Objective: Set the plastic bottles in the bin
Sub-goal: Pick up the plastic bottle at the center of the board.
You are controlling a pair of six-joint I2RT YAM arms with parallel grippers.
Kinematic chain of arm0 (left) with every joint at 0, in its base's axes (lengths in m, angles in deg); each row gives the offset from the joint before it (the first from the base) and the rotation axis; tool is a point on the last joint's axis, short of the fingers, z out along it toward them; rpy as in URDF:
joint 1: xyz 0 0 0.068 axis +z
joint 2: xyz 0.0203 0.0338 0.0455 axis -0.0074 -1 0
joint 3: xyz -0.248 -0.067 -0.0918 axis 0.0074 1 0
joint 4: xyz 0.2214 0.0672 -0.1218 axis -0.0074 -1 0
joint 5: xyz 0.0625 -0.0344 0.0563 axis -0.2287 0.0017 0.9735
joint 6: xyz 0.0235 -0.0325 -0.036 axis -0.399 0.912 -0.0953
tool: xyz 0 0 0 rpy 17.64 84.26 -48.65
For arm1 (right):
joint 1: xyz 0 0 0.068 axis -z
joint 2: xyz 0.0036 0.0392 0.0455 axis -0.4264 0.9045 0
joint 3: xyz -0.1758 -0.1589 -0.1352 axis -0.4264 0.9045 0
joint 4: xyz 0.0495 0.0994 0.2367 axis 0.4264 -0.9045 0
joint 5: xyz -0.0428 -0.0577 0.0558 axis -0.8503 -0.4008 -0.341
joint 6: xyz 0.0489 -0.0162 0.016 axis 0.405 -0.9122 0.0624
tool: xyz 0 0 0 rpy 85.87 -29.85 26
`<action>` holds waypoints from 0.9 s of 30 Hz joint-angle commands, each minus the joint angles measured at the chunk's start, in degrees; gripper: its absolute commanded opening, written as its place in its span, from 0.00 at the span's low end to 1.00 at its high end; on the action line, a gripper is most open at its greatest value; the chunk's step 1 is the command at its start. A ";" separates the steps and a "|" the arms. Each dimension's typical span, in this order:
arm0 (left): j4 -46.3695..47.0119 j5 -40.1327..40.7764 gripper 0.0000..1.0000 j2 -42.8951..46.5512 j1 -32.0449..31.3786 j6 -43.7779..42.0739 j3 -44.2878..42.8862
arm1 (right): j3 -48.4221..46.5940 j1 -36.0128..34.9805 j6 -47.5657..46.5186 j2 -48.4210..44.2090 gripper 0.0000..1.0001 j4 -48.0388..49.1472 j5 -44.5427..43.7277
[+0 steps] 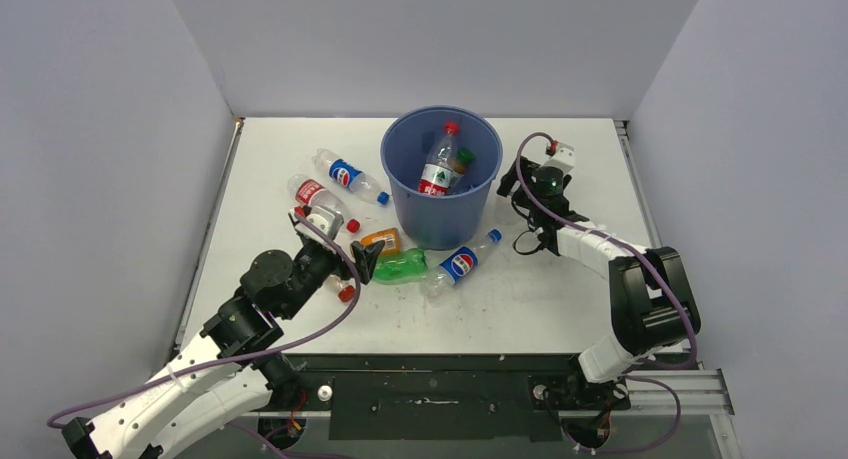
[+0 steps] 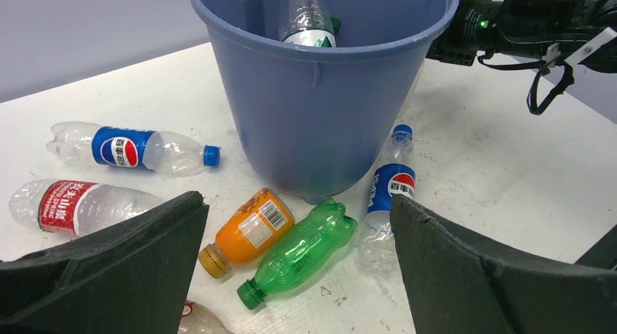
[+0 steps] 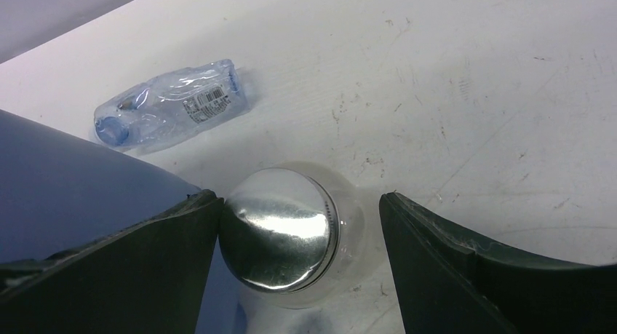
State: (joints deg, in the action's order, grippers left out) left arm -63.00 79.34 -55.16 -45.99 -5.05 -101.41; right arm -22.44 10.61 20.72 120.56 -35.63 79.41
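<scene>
the blue bin (image 1: 432, 217) is standing toward the table's (image 1: 560, 299) 12 o'clock side, w/ at least two bottles already sitting in it: a red-cap bottle (image 1: 438, 164) leaning upright and a green-cap one (image 1: 462, 159) beside it, partly hidden. the left claw (image 2: 297, 203) is hovering at the bin's 7 o'clock, jaws spread wide and gripping nothing, looking down on the green bottle (image 2: 300, 250) and the orange juice bottle (image 2: 251, 231), which are lying side by side just by the bin's foot. the right claw (image 3: 298, 203) is sitting at the bin's 3 o'clock, released: one finger is touching a clear round-ended thing (image 3: 280, 228), prob. a bottle seen end-on, while the other is standing apart from it. approx. eight are waiting on the table, incl. a blue-label bottle (image 2: 389, 196) at 6 o'clock, another blue-label one (image 1: 348, 175) and a red-label bottle (image 1: 316, 193) at 9 o'clock, and a crushed clear bottle (image 3: 171, 105) near the bin wall. by my reckoning the task is sitting at an early stage, w/ most pickups remaining.
</scene>
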 commanded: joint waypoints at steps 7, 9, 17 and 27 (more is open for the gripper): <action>0.90 -1.41 0.96 -0.23 -0.32 -0.42 -3.11 | -1.21 0.19 -2.64 -2.19 0.70 -1.06 -5.13; 0.77 -1.57 0.96 -0.26 -0.28 -0.42 -3.24 | -1.90 0.07 -3.21 -1.87 0.76 -2.07 -5.41; 0.54 -1.89 0.96 -0.52 -0.27 -0.33 -3.44 | -3.63 -1.45 -5.93 -1.54 0.79 -4.38 -8.48; 0.37 -2.02 0.96 -0.35 -0.29 -0.25 -3.51 | -3.85 -2.94 -7.79 -1.49 0.45 -5.79 -11.39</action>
State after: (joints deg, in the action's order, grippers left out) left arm -63.44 78.14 -55.73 -45.99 -5.05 -101.70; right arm -24.30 8.11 14.36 120.43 -40.81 70.29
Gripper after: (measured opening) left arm 0.962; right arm 0.661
